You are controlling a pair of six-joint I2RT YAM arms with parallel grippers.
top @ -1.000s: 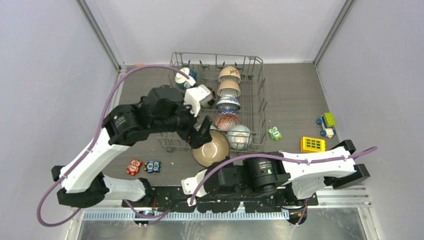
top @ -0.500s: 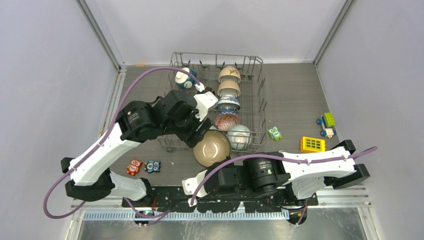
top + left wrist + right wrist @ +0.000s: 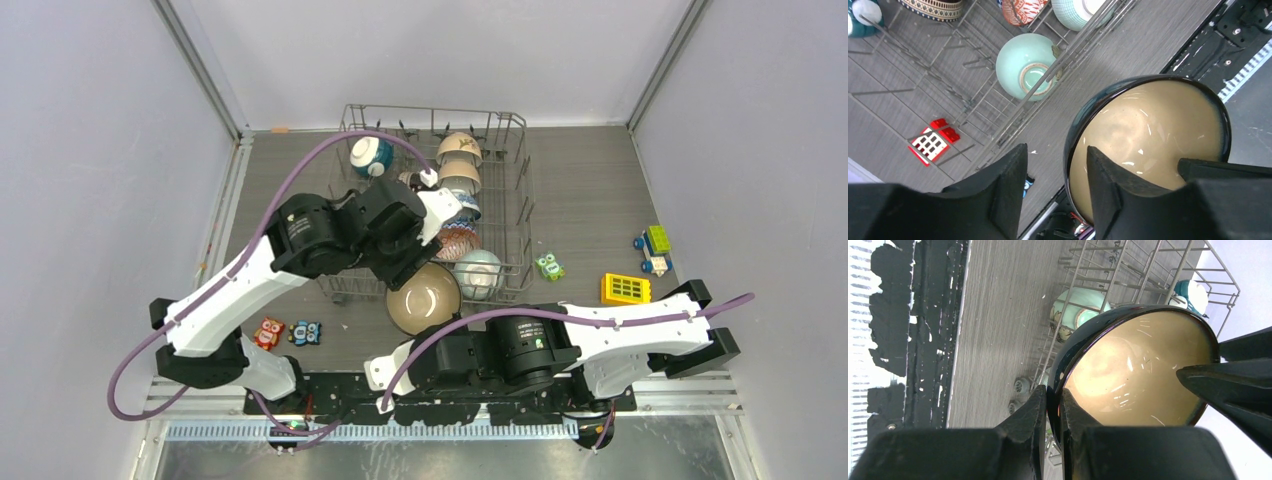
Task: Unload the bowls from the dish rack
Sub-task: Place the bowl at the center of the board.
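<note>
Dark brown bowl [image 3: 424,297] hangs tilted by the tabletop's [image 3: 600,200] near edge, just outside the dish rack [image 3: 515,200], rim pinched in the right hand [image 3: 1054,400]. Left hand [image 3: 1057,160] straddles the rim, fingers apart; it should clamp firmly before the right releases.

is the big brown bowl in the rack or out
Out: the brown bowl is past the dish rack's near edge, rim pinched by the right hand.

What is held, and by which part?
The dark brown bowl, pinched at its rim by the right end effector; the left end effector straddles the rim.
</note>
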